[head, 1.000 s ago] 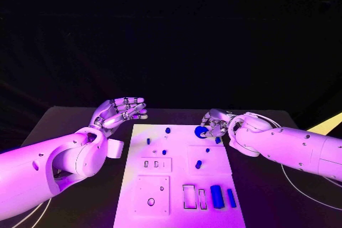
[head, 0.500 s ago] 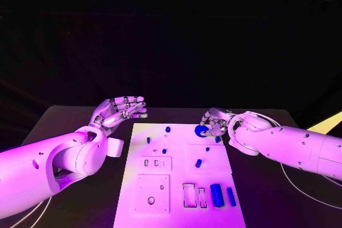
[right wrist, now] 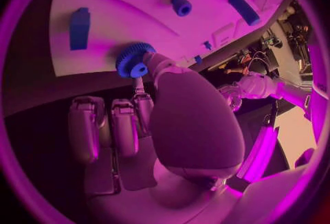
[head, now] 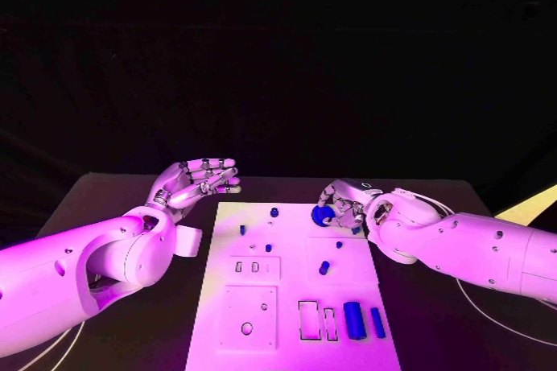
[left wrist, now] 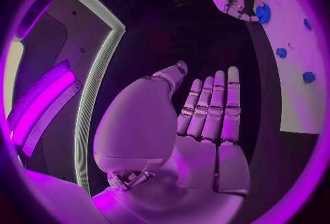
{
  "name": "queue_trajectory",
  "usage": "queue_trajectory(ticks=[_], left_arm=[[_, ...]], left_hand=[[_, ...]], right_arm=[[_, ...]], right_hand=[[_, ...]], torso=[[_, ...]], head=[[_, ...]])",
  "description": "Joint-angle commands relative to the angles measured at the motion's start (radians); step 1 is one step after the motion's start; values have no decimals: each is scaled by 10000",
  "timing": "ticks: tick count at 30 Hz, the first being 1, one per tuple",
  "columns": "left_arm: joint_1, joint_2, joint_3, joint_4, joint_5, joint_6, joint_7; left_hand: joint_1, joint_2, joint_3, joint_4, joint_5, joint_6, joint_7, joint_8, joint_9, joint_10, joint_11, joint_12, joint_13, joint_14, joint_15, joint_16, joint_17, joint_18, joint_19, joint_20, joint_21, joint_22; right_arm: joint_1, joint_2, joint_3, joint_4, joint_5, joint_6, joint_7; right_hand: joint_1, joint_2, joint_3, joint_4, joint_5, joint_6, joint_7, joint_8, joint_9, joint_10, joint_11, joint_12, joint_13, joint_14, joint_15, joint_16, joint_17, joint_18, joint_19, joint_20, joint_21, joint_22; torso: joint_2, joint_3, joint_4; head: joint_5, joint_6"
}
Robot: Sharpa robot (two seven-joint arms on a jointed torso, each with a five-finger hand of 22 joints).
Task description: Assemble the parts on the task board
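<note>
Fingers of my right hand (head: 348, 204) are clamped on a small blue gear (head: 323, 216), pinched at its toothed rim; the right wrist view shows a fingertip against the gear (right wrist: 135, 60) with the other fingers curled below it. I hold it over the far right part of the task board (head: 290, 307), just above the white surface as far as I can judge, though I cannot tell whether it touches. I judge the gear to be light, rigid plastic: no give under the fingers, nothing fragile, but the teeth offer a narrow grip and a smooth silver pad could let it roll or twist, so I want to keep hold across the rim on opposite sides and leave the central bore free for whatever post it seats on. Nearer than the gear on the board stand several small blue pegs (head: 323, 267), and at the board's near right lie two blue bars (head: 354, 319) beside rectangular slots. My left hand (head: 200, 180) hovers just off the board's far left corner, holding nothing, its fingers straight and side by side in the left wrist view (left wrist: 209, 119), well apart from the gear.
</note>
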Motion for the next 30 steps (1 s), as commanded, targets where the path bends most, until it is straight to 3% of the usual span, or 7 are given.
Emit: queue_trajectory(ticks=[1,7,12,18,30], left_arm=[[12,25,7,-1,21,167,43],[12,39,7,-17,23,159,18],[13,69,6,-18,27,162,7],[13,98,6,-18,28,163,1],[14,169,6,-48,29,183,-3]], left_hand=[[-69,3,71,6,42,-69,532,-65,-13,-57,0,-40,4,-63,-3,-64,9,85,-40,-5,-21,-7],[-69,3,71,6,42,-69,532,-65,-13,-57,0,-40,4,-63,-3,-64,9,85,-40,-5,-21,-7],[-76,4,80,1,42,-75,535,-68,-14,-64,3,-41,4,-64,-1,-73,20,89,-45,0,-13,-6],[-76,4,80,1,42,-75,535,-68,-14,-64,3,-41,4,-64,-1,-73,20,89,-45,0,-13,-6],[-76,4,80,1,42,-75,535,-68,-14,-64,3,-41,4,-64,-1,-73,20,89,-45,0,-13,-6]], right_arm=[[38,23,13,408,-1221,-810,-164],[69,329,17,954,-1884,-1069,-558],[66,813,13,1060,-2181,-1114,-722],[15,1383,-8,768,-2274,-993,-794],[-317,2217,-21,-102,-2245,-705,-689]], right_hand=[[-133,6,75,-5,23,57,-37,100,58,77,28,36,578,1024,-78,58,2632,-199,346,-42,42,1863],[-216,-16,134,11,11,81,-47,107,59,87,20,36,582,1024,-85,58,2632,-215,390,-49,93,1914],[-216,-16,134,11,11,81,-47,107,59,87,20,36,582,1024,-85,58,2632,-215,390,-49,93,1914],[-235,-13,164,12,10,83,-51,106,57,93,16,38,587,1024,-87,58,2632,-214,390,-52,92,1914],[-268,-16,200,14,-3,66,-47,94,52,89,17,30,582,1024,-90,58,2632,-208,374,-55,73,1898]], torso=[[-5,-10,-8],[7,-6,-1],[14,-16,29],[25,-17,32],[33,-5,8]], head=[[19,30],[29,61],[54,62],[70,64],[145,19]])
